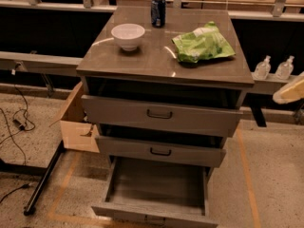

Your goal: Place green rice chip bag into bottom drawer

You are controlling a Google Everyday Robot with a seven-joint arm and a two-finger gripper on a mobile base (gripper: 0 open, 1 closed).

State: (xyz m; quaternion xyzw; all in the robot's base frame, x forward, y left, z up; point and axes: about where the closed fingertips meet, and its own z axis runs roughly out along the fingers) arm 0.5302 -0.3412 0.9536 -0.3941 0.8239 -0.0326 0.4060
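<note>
Grey bottom drawer open, green rice chip bag on the cabinet top; my gripper at right edge, grip state unclear.

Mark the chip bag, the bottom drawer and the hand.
chip bag (204, 44), camera view, bag's middle
bottom drawer (159, 182), camera view, bare inside floor
hand, camera view, not visible; only arm (290, 90) at right edge
</note>
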